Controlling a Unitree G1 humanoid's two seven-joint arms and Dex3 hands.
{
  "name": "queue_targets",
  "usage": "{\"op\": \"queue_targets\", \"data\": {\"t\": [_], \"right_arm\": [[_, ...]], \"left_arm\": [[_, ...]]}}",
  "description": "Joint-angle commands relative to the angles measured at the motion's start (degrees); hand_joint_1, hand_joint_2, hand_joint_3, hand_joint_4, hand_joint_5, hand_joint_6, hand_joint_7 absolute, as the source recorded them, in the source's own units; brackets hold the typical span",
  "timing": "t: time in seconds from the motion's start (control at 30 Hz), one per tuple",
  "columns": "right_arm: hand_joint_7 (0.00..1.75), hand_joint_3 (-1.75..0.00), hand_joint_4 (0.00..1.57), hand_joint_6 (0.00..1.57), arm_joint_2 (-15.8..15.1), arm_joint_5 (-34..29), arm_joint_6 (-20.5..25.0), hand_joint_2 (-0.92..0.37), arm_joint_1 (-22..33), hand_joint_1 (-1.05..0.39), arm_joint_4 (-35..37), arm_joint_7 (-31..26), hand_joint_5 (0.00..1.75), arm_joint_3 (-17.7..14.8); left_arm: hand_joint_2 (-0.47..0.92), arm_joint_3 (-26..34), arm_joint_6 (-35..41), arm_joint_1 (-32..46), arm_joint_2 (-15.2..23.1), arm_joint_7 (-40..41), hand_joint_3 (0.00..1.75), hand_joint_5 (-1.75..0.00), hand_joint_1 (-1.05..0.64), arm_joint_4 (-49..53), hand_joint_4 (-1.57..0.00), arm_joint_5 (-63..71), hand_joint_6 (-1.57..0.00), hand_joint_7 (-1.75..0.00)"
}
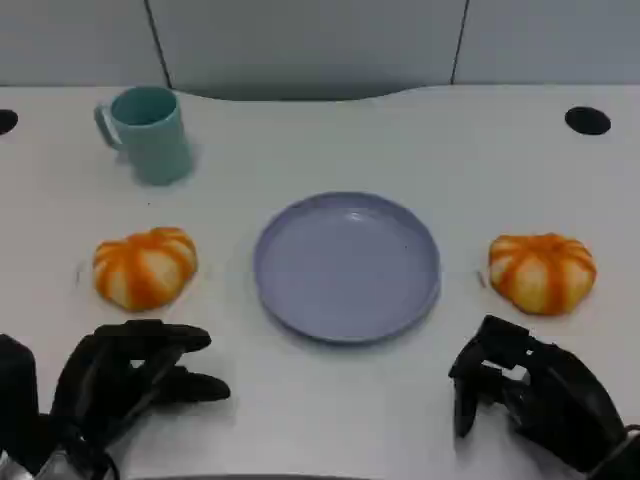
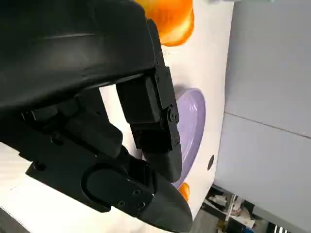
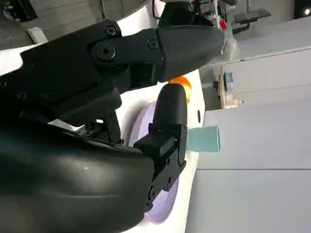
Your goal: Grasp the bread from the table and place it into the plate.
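Observation:
Two orange-and-white pumpkin-shaped breads lie on the white table, one on each side of an empty lavender plate (image 1: 345, 265). The left bread (image 1: 145, 267) is just beyond my left hand (image 1: 130, 380), which hovers near the front edge with fingers spread and nothing in it. The right bread (image 1: 541, 272) sits just past my right hand (image 1: 530, 390), whose fingers bend down and hold nothing. The left wrist view has my left hand (image 2: 121, 121), the bread (image 2: 167, 19) and the plate (image 2: 194, 121). In the right wrist view are my right hand (image 3: 121, 97), a bread (image 3: 181, 83) and the plate (image 3: 167, 201).
A teal mug (image 1: 150, 133) stands at the back left of the table, and it appears in the right wrist view as the mug (image 3: 204, 138). A black round hole (image 1: 587, 120) marks the back right corner. A grey wall rises behind the table's far edge.

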Motion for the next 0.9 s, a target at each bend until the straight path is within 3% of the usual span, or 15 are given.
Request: {"op": "queue_targets", "data": {"t": [0.03, 0.9], "right_arm": [[1.40, -0.32, 0.65, 0.46, -1.0, 0.6, -0.4, -0.92, 0.2, -0.69, 0.2, 0.6, 1.75, -0.8], [1.38, -0.32, 0.66, 0.46, -0.8, -0.3, -1.1, -0.92, 1.0, -0.70, -0.3, -0.2, 1.75, -0.9]], "left_arm": [[0.77, -0.1, 0.7, 1.2, 0.5, -0.2, 0.00, -0.19, -1.05, 0.7, -1.57, 0.5, -1.54, 0.00], [0.76, 0.0, 1.4, 1.6, 0.6, -0.5, 0.00, -0.18, -1.05, 0.3, -1.57, 0.2, -1.54, 0.00]]}}
